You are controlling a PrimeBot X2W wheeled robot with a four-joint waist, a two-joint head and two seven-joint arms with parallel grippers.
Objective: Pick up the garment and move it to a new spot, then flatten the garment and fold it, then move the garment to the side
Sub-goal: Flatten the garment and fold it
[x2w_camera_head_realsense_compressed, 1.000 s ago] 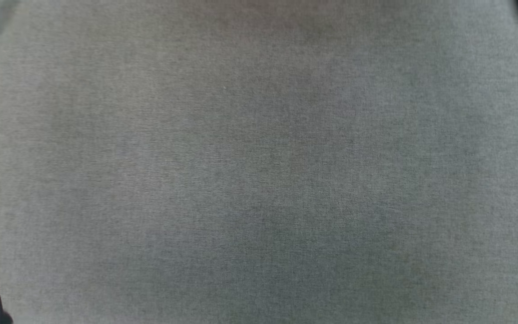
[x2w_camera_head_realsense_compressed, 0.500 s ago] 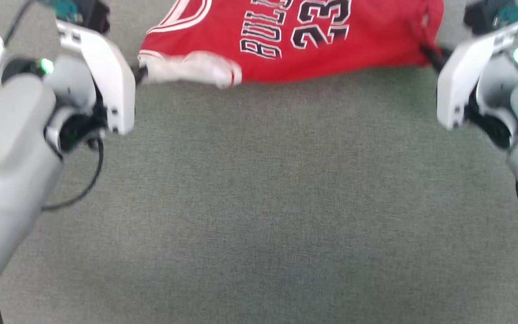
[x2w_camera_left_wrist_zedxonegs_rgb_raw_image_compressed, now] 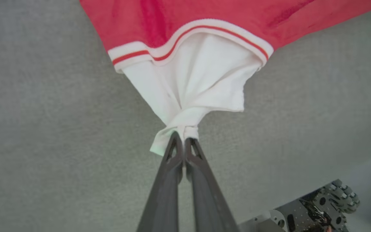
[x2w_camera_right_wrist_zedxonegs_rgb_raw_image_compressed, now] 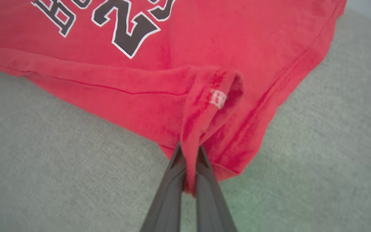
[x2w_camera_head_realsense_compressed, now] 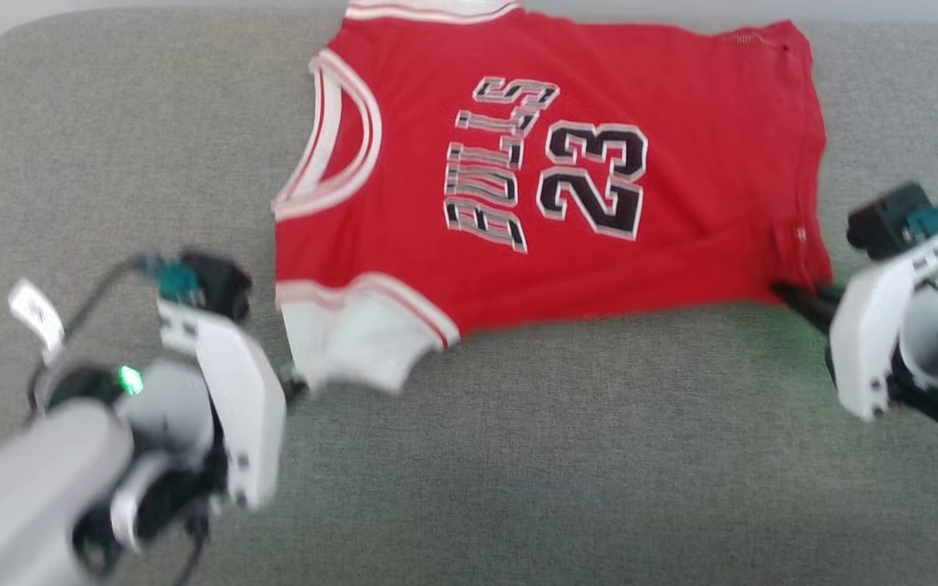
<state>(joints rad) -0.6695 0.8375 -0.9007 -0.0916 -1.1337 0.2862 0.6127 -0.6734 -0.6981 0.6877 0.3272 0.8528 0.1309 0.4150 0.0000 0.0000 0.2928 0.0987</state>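
Red jersey (x2w_camera_head_realsense_compressed: 681,106) on coarse grey weave (x2w_camera_head_realsense_compressed: 558,456), perhaps a cushion; left pincer (x2w_camera_left_wrist_zedxonegs_rgb_raw_image_compressed: 184,142) clamps its twisted white sleeve (x2w_camera_left_wrist_zedxonegs_rgb_raw_image_compressed: 201,80), right pincer (x2w_camera_right_wrist_zedxonegs_rgb_raw_image_compressed: 189,154) the rolled hem (x2w_camera_right_wrist_zedxonegs_rgb_raw_image_compressed: 204,109).

Grey woven fabric with a rounded corner covers the table (x2w_camera_head_realsense_compressed: 583,456) under soft even light, pale floor (x2w_camera_left_wrist_zedxonegs_rgb_raw_image_compressed: 370,167) beside its edge.
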